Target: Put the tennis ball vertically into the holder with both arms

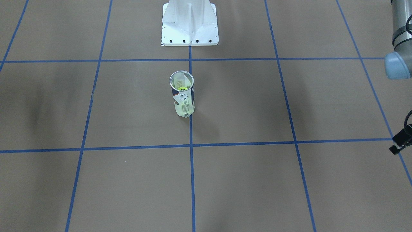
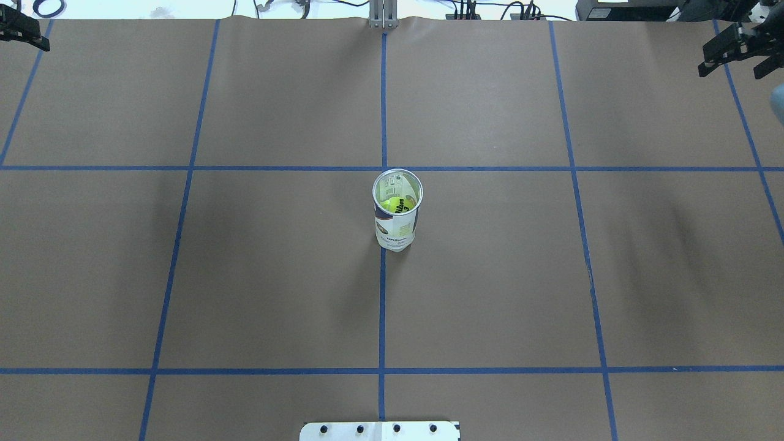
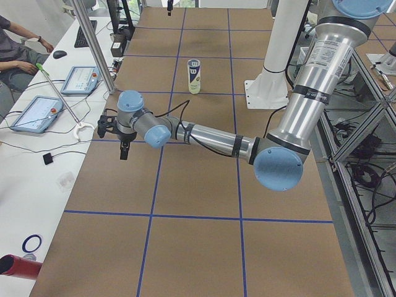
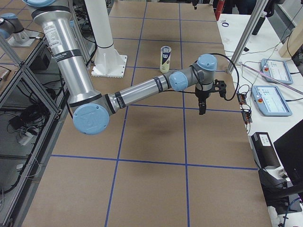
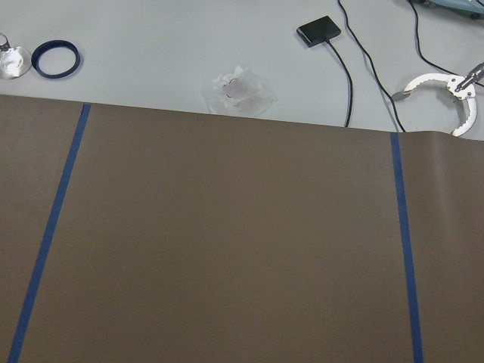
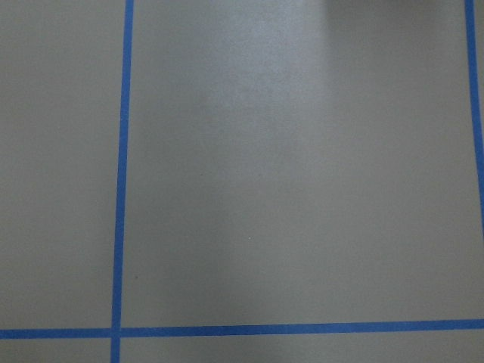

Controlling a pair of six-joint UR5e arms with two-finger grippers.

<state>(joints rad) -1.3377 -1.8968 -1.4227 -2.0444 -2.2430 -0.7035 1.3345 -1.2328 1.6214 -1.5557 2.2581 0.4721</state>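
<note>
The holder (image 2: pixel 397 226), a clear labelled can with a silver rim, stands upright at the table's middle. It also shows in the front view (image 1: pixel 183 100) and both side views (image 3: pixel 194 75) (image 4: pixel 165 58). A yellow tennis ball (image 2: pixel 395 204) lies inside it, seen through the open top (image 1: pixel 180 86). My left gripper (image 2: pixel 24 33) hangs at the far left table edge, well away from the can, and looks open and empty (image 1: pixel 399 143). My right gripper (image 2: pixel 732 61) hangs at the far right edge, open and empty. Both wrist views show bare table, the left one also the white bench beyond it.
The white pedestal base (image 1: pixel 190 24) stands behind the can. A white bench runs along the far table edge with a blue ring (image 5: pixel 56 59), a small black box (image 5: pixel 318 31), cables and tablets (image 3: pixel 37 111). A seated person (image 3: pixel 15 52) is beside it.
</note>
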